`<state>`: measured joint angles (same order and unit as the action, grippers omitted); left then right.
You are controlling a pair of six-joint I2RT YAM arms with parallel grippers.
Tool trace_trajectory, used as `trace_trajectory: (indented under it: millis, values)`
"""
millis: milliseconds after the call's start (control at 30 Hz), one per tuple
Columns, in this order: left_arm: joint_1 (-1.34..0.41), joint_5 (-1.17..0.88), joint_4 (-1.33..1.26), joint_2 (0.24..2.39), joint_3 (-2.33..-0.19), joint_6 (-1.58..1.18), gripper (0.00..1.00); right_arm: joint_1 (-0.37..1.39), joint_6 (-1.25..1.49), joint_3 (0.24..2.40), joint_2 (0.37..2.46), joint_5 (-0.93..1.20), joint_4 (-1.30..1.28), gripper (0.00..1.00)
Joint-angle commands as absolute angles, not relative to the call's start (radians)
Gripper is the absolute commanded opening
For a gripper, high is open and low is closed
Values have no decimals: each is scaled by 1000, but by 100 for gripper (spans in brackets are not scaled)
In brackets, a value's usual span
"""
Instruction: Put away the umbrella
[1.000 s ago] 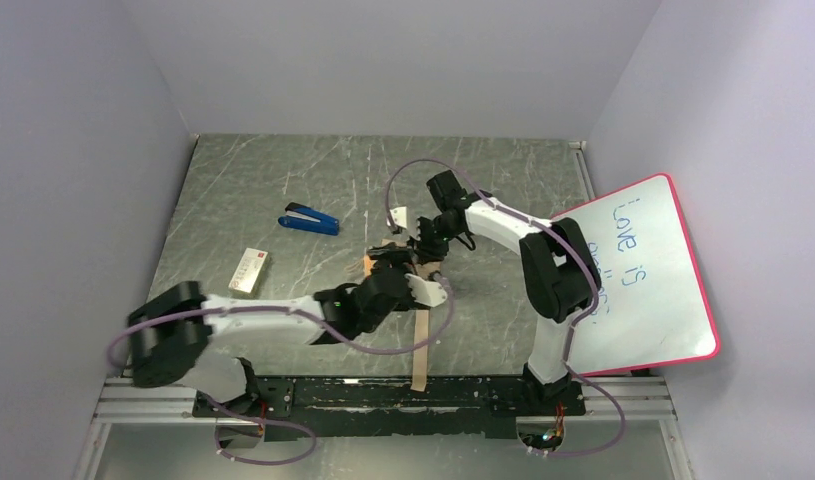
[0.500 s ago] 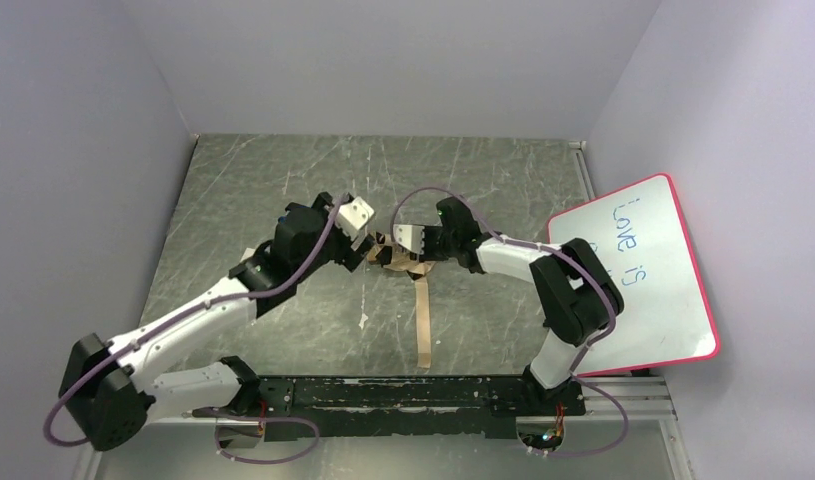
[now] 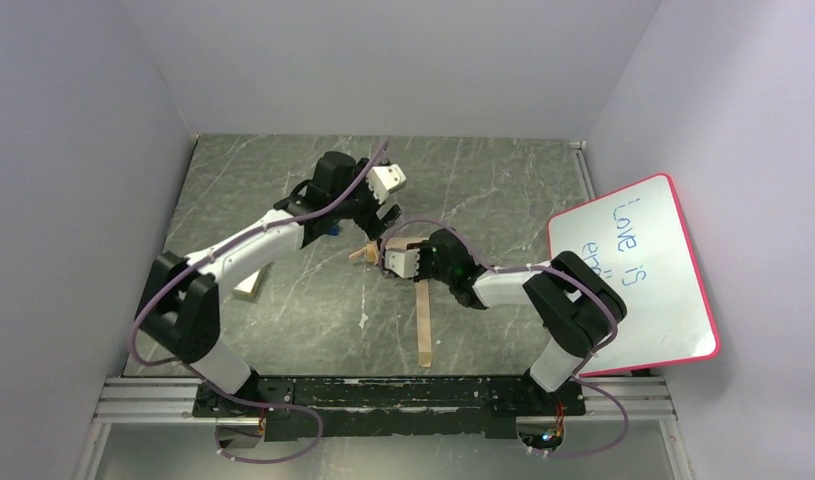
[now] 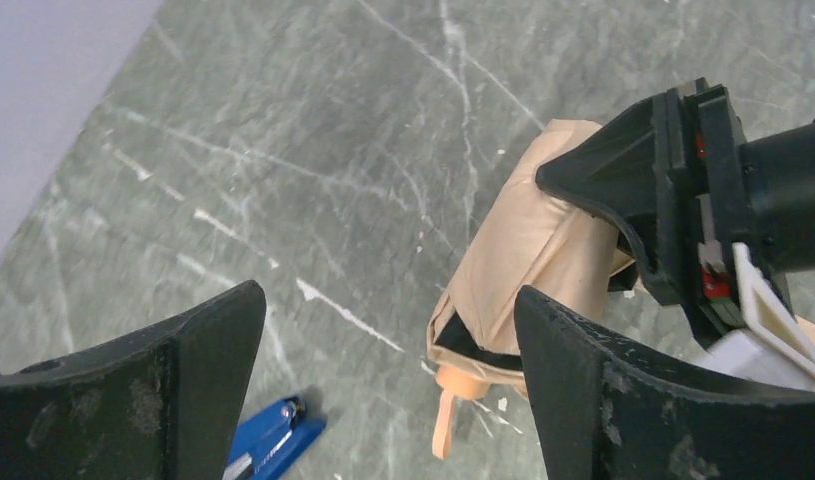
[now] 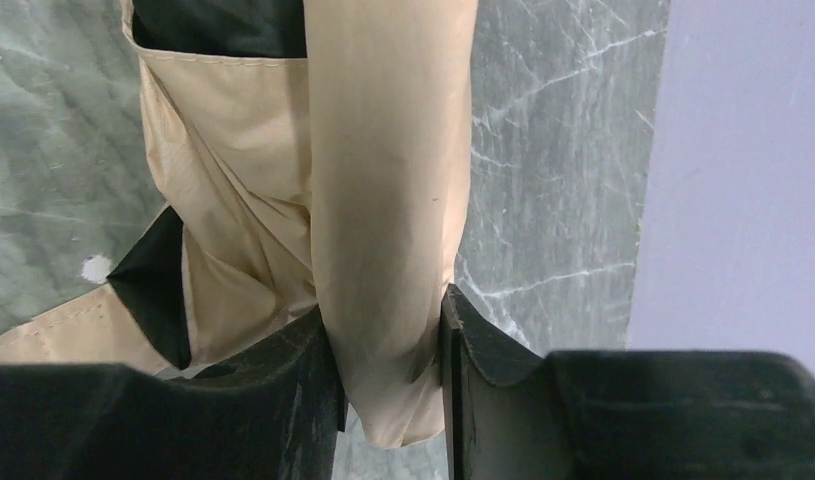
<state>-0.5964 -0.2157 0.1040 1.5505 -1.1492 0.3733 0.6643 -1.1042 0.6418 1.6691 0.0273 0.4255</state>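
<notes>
One umbrella (image 4: 513,260) on my counter (image 3: 503,180), one long beige strap (image 3: 423,325) running from it toward my bases. Left of the umbrella: one blue stapler (image 4: 273,445), one small white box (image 3: 247,286). Right of the umbrella: one pink-rimmed whiteboard (image 3: 633,270). Two arms, my left arm (image 3: 253,240) and my right arm (image 3: 503,285), meet at the umbrella.

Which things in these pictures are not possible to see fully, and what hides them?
Umbrella: in the top external view mostly behind the right end effector; in the right wrist view cut off by the edges.
Whiteboard, second written line: top external view, covered by the right arm.
Blue stapler: left wrist view, cut off by the bottom edge.
</notes>
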Motion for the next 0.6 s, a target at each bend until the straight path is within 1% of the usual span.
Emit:
trace_trajectory:
  millis: [0, 233, 433, 567]
  values:
    - [-556, -459, 214, 1662, -1264, 471, 97, 699, -1096, 526, 1697, -107, 357, 36]
    - [-551, -653, 480, 1862, -1446, 628, 97, 750, -1089, 443, 1672, -161, 427, 36]
    - [-550, -667, 577, 2012, -1568, 623, 97, 786, -1090, 448, 1673, -180, 421, 35]
    - [-551, -653, 608, 2073, -1596, 614, 97, 802, -1090, 453, 1678, -187, 416, 35]
